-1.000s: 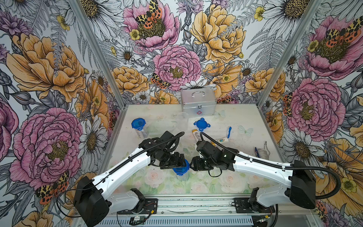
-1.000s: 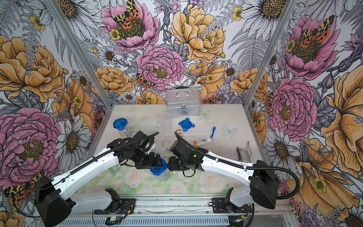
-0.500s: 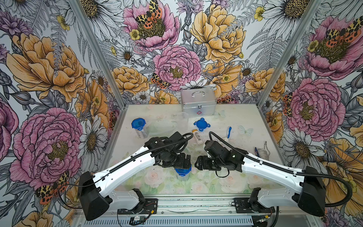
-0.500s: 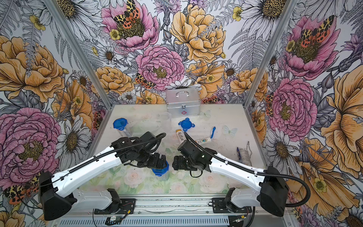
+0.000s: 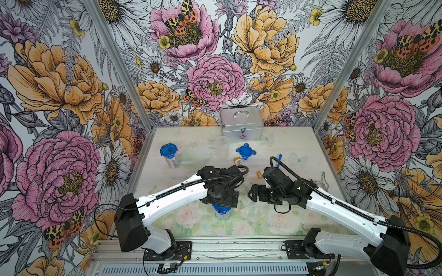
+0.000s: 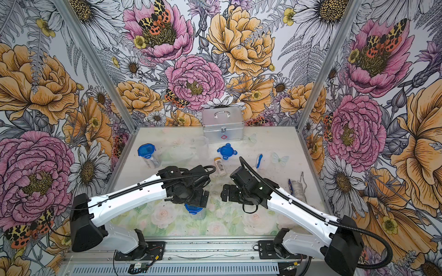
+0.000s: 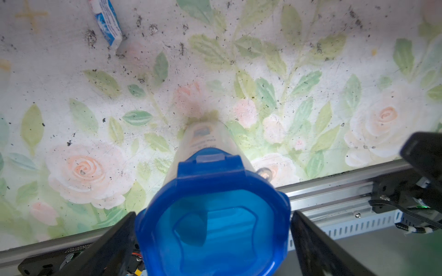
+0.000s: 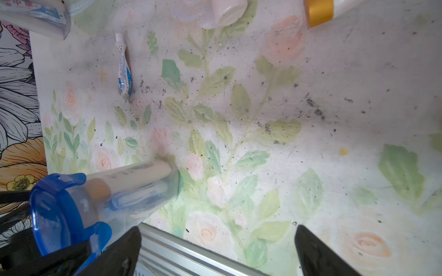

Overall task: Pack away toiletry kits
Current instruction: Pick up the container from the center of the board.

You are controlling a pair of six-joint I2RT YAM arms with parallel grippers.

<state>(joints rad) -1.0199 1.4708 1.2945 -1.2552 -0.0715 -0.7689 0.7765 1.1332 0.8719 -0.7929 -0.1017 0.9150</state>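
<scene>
One cup (image 5: 222,214) half beneath left tool (image 7: 212,215)

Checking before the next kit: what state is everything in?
Front cup: upright, lid on.
Left gripper: open, straddling front cup.
Right gripper: open, empty.
Back cup: upright, lid on.
Loose lid: flat on table.
Clear cup: standing, no lid.
Bottle: capped, lying down.
Metal case: closed.

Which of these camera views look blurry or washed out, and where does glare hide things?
Left wrist view: the blue lid sits close to the lens and looks soft, while the table print beyond is crisp. Right wrist view: the capped cup is smeared, the small tube sharp. In both top views, bright light washes out the far table, so the clear cup barely shows.
</scene>
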